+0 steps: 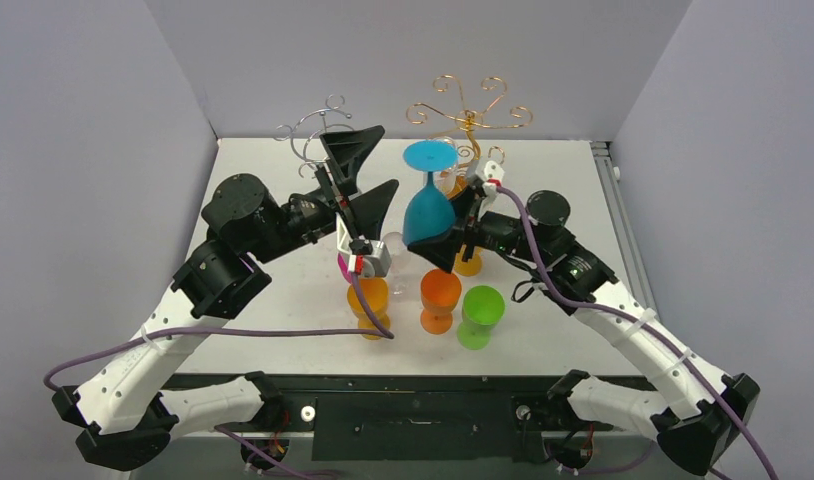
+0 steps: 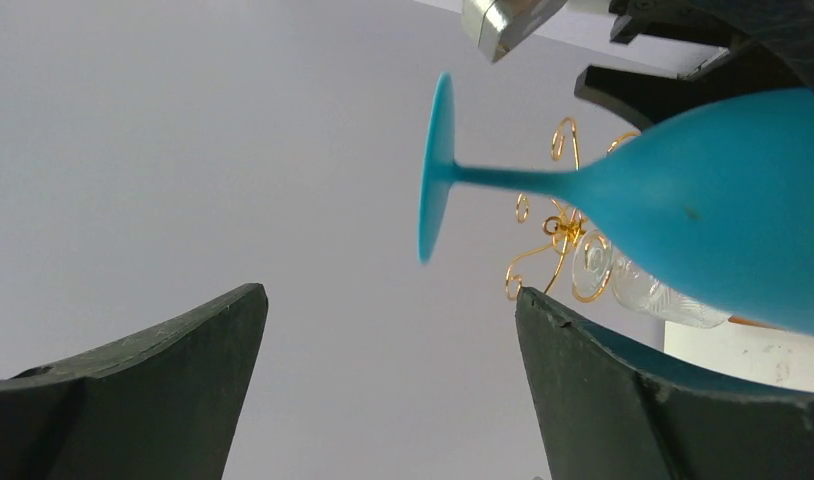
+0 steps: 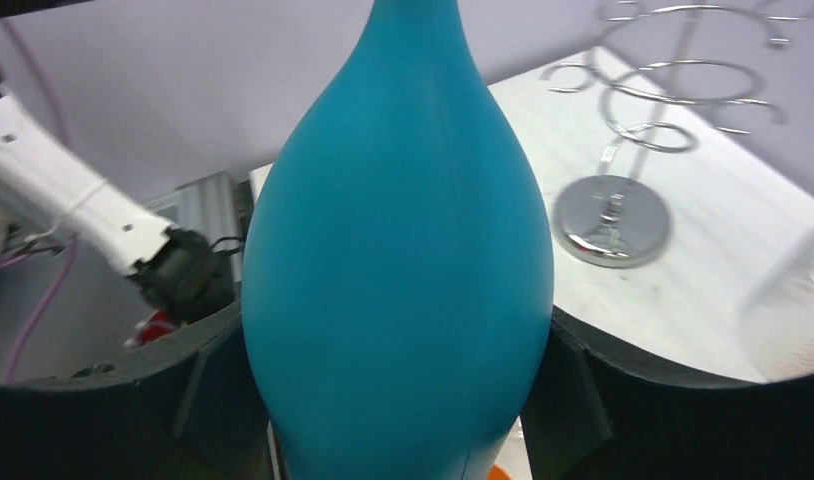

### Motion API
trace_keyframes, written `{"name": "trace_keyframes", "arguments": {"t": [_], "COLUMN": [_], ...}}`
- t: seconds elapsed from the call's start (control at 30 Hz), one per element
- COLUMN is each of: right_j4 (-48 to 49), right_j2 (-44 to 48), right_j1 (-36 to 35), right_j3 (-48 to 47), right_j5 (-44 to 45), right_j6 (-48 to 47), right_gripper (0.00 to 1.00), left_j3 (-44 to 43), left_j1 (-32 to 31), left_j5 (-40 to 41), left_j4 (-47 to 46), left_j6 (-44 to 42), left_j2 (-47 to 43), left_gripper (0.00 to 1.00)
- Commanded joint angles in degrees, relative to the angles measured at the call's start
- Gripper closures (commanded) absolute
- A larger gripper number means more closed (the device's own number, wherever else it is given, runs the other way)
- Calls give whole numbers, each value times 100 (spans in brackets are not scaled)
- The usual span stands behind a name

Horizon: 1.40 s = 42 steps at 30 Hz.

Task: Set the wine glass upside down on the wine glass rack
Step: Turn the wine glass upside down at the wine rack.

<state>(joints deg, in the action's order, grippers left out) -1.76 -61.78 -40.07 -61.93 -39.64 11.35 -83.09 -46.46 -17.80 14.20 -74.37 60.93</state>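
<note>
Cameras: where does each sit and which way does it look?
Top: high behind the robot, looking down at the table; left arm and right arm show.
Left wrist: faces the blue glass and gold rack; its open fingers show.
Right wrist: faces the silver rack; its fingers hug the glass.
All three share the glass.

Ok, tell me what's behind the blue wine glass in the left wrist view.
Curls of the gold rack and part of a clear glass show behind the blue wine glass; its bowl covers the rest.

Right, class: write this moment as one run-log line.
left gripper: open, empty | right gripper: shut on blue wine glass bowl | glass: upside down, aloft | gold rack: behind it
</note>
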Motion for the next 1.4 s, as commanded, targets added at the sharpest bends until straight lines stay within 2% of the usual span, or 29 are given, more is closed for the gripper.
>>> {"name": "trace_keyframes", "arguments": {"t": [0.0, 0.17, 0.27, 0.37, 0.5, 0.63, 0.73, 1.0, 1.1, 1.37], "right_j4": [489, 867, 1060, 1097, 1154, 1033, 1128, 1261, 1013, 1159], "right_j2": [533, 1048, 1304, 1108, 831, 255, -93, -809, -1037, -1396], "right_j1": [664, 2194, 2585, 3152, 3470, 3533, 3533, 3286, 3032, 2864], "right_j3": [229, 1023, 1428, 1439, 1414, 1173, 1094, 800, 603, 568], "right_j5": [578, 855, 1380, 1334, 1574, 1741, 1793, 1855, 2072, 1907], "right_j6": [-9, 364, 156, 211, 38, -325, -534, -1216, -1675, -2112], "right_gripper": [43, 44, 43, 44, 45, 48, 47, 45, 45, 45], "left_j3": [23, -81, -310, -396, -350, -526, -557, -673, -681, -700], "left_j1": [-38, -35, -22, -14, 5, 39, 76, 120, 128, 141], "left_j5": [125, 357, 664, 908, 1084, 1195, 1194, 1145, 1158, 1172], "left_j4": [-457, -247, 23, 181, 327, 716, 871, 1041, 1024, 995], "left_j6": [157, 375, 930, 1626, 2391, 3154, 3481, 3791, 3810, 3827], "left_j2": [-108, -29, 137, 287, 397, 556, 557, 581, 581, 613], "left_gripper": [6, 3, 3, 3, 3, 0, 2, 3, 3, 3]}}
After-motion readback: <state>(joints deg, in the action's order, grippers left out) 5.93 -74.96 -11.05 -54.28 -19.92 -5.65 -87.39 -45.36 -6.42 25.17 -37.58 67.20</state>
